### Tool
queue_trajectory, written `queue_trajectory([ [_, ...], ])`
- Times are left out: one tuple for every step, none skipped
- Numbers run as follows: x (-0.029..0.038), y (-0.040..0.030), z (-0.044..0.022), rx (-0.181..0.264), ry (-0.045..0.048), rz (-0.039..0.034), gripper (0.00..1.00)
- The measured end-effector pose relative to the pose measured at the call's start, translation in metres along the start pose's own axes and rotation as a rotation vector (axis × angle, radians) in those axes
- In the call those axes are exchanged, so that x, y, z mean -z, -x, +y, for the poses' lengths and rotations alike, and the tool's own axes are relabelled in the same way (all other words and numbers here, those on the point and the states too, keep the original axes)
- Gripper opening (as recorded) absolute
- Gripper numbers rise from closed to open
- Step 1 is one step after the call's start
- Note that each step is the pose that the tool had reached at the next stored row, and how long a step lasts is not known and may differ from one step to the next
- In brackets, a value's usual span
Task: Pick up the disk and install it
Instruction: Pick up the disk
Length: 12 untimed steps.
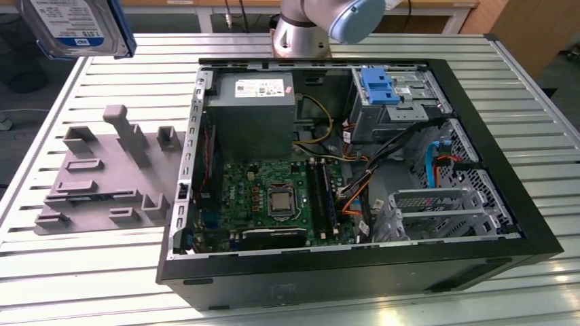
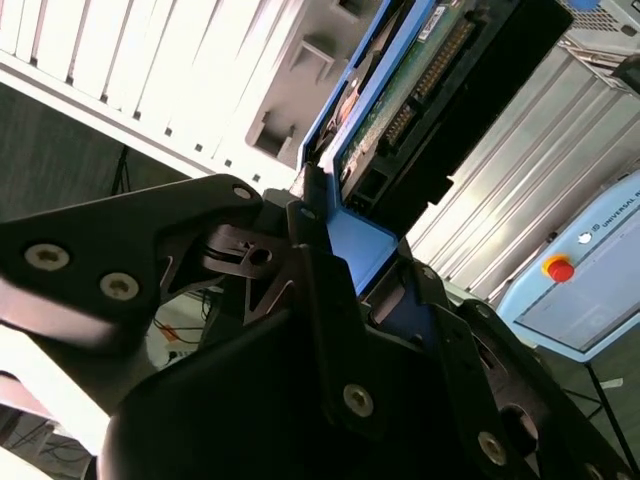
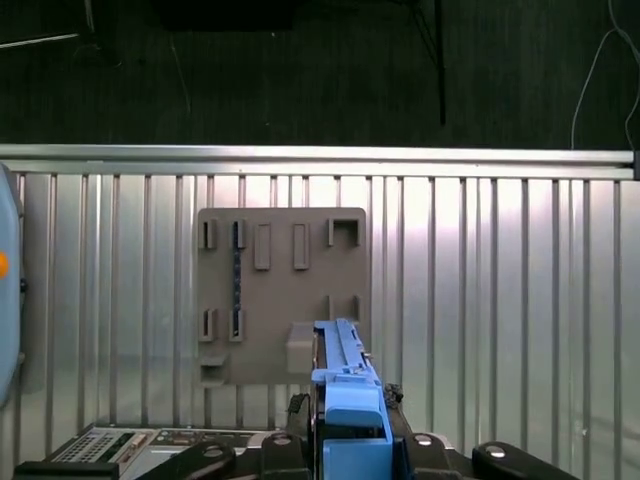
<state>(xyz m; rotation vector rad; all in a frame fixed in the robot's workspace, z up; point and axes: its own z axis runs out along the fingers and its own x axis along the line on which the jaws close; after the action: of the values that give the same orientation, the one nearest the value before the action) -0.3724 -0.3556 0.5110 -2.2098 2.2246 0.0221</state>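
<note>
The disk [image 1: 77,27], silver with a white-and-blue label and blue side rails, hangs high over the slatted table at the exterior view's upper left, well above the grey holder [image 1: 109,170]. In the second wrist view my gripper [image 2: 350,240] is shut on the disk [image 2: 400,110], with the black fingers [image 2: 305,225] clamped on its blue rail end. In the first wrist view the disk [image 3: 345,385] appears edge-on, held in the gripper [image 3: 350,425] above the grey holder [image 3: 280,290].
An open computer case [image 1: 507,224] lies on the table to the exterior view's right of the holder, with a motherboard [image 1: 272,204], a grey power supply box [image 1: 249,102], an upright blue bracket [image 1: 376,85] and a metal drive cage [image 1: 449,210]. The arm's base [image 1: 303,30] stands behind the case.
</note>
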Motion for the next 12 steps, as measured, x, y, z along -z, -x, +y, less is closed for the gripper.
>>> queue_trajectory([
  [0.0000,-0.0003,0.0000,0.000,0.0000,0.0000,0.36],
  [0.0000,-0.0003,0.0000,0.000,-0.0001,-0.0001,0.36],
  [0.0000,-0.0003,0.0000,0.000,-0.0001,-0.0001,0.36],
  [0.0000,-0.0003,0.0000,0.000,0.0000,-0.0001,0.36],
  [0.0000,-0.0003,-0.0001,0.000,-0.0001,-0.0001,0.36],
  [0.0000,-0.0003,-0.0001,0.000,-0.0001,-0.0001,0.36],
  [0.0000,-0.0003,-0.0002,0.000,-0.0001,-0.0001,0.36],
  [0.0000,-0.0003,-0.0002,0.000,0.0000,-0.0001,0.36],
  [0.0000,-0.0003,-0.0005,0.000,0.0000,-0.0001,0.36],
  [0.0000,-0.0003,-0.0010,0.000,-0.0001,-0.0001,0.36],
  [0.0000,-0.0003,-0.0016,0.000,0.0000,-0.0001,0.36],
  [0.0000,-0.0003,-0.0026,0.000,0.0000,-0.0001,0.36],
])
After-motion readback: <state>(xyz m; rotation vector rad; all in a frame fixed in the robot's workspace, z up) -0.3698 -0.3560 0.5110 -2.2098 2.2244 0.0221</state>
